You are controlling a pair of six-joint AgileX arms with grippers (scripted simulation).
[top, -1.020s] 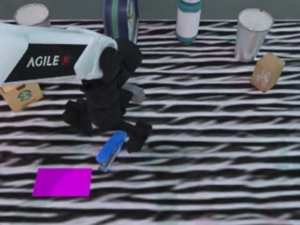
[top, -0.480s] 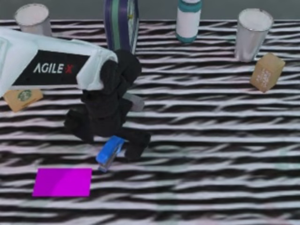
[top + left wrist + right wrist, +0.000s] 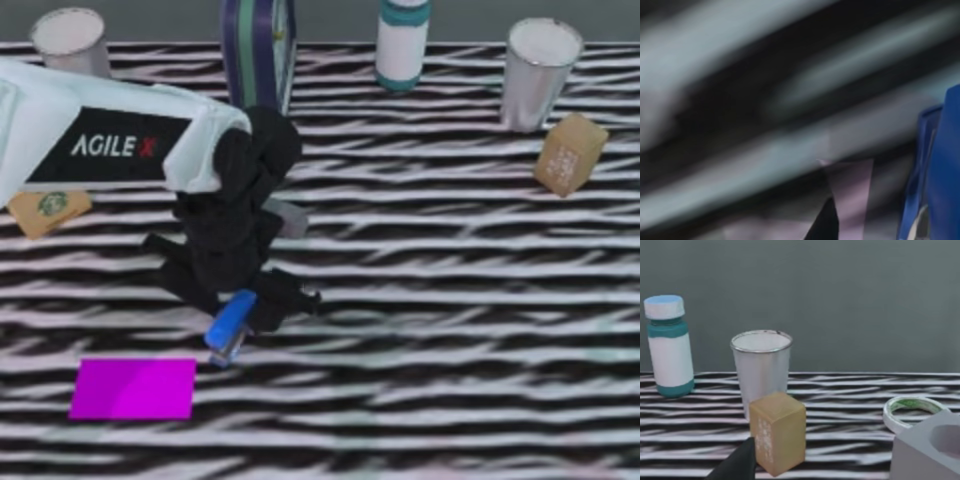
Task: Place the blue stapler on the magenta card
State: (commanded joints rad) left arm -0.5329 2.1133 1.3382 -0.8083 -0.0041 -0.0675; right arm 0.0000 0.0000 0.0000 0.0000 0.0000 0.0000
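A white bottle (image 3: 402, 42) with white cap stands at the far edge. A metal cup (image 3: 538, 72) stands near a tan box (image 3: 570, 153).

A tan box (image 3: 777, 432) stands before a metal cup (image 3: 761, 371), a white-and-teal bottle (image 3: 669, 346) beside.

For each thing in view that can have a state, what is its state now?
blue stapler: lying flat beside the card, not on it, between the left gripper's fingers.
magenta card: flat, nothing on it.
left gripper: closed around the stapler.
steel cup: upright.
white bottle: upright, capped.
tan box: upright.
right gripper: out of the top view.
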